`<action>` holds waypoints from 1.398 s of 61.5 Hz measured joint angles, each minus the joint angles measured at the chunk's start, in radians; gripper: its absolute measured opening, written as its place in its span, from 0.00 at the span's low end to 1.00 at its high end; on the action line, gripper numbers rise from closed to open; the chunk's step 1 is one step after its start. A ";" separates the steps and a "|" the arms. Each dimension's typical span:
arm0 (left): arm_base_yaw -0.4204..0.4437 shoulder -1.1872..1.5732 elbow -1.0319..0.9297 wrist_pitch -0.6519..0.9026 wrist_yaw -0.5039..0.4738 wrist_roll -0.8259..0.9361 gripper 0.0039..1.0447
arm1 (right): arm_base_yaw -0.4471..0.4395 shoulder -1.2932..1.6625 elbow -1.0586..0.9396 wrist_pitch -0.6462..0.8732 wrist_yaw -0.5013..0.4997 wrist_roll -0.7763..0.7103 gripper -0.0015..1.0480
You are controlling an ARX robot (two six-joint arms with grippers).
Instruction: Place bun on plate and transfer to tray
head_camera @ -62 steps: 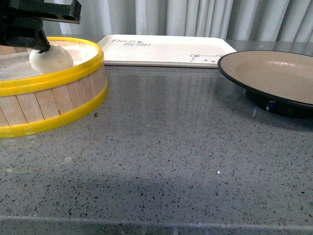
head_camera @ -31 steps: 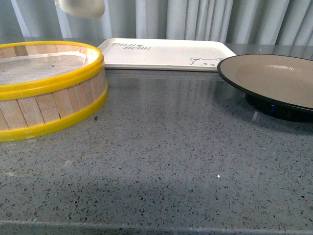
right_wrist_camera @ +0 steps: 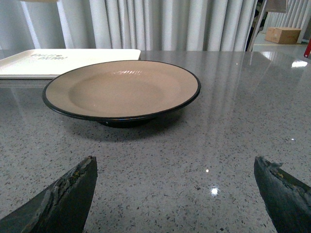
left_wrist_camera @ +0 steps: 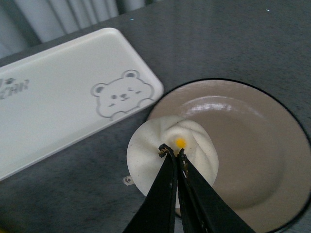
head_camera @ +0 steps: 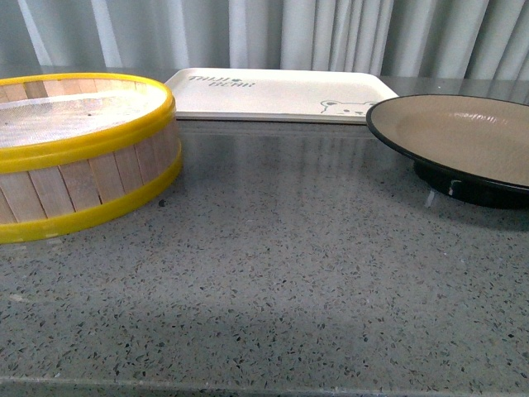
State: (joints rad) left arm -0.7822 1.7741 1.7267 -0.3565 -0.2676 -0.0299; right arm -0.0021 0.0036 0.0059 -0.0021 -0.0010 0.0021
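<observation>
In the left wrist view my left gripper (left_wrist_camera: 171, 149) is shut on the pleated top of the white bun (left_wrist_camera: 146, 158). The bun hangs in the air over the plate (left_wrist_camera: 243, 145), above the side of its black rim nearest the tray (left_wrist_camera: 63, 92). The front view shows the tan plate (head_camera: 463, 136) at the right and the cream tray (head_camera: 273, 91) at the back, but neither the bun nor any gripper. My right gripper (right_wrist_camera: 175, 165) stands open low over the counter, a short way from the plate (right_wrist_camera: 121, 90), with nothing between its fingers. The tray (right_wrist_camera: 58, 63) lies beyond.
A yellow-rimmed wooden steamer basket (head_camera: 83, 157) with a white liner stands at the left of the grey speckled counter (head_camera: 289, 273). Grey curtains hang behind the table. A cardboard box (right_wrist_camera: 284, 34) sits far off in the room.
The left gripper lifted the bun out of the steamer basket, up and out of the front view's top. The basket now holds only its liner.
</observation>
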 joint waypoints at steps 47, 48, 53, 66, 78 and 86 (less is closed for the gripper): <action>-0.061 0.380 0.332 -0.080 -0.029 -0.096 0.03 | 0.000 0.000 0.000 0.000 0.000 0.000 0.92; -0.060 0.381 0.332 -0.080 -0.029 -0.097 0.03 | 0.000 0.000 0.000 0.000 0.000 0.000 0.92; -0.054 0.386 0.322 -0.083 -0.022 -0.110 0.03 | 0.000 0.000 0.000 0.000 0.000 0.000 0.92; -0.057 0.387 0.279 -0.082 0.007 -0.149 0.03 | 0.000 0.000 0.000 0.000 0.000 0.000 0.92; -0.058 0.387 0.259 -0.081 0.013 -0.168 0.08 | 0.000 0.000 0.000 0.000 0.000 0.000 0.92; -0.058 0.387 0.259 -0.081 0.012 -0.168 0.25 | 0.000 0.000 0.000 0.000 0.000 0.000 0.92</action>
State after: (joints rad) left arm -0.8406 2.1609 1.9854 -0.4374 -0.2554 -0.1982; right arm -0.0021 0.0036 0.0059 -0.0021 -0.0010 0.0021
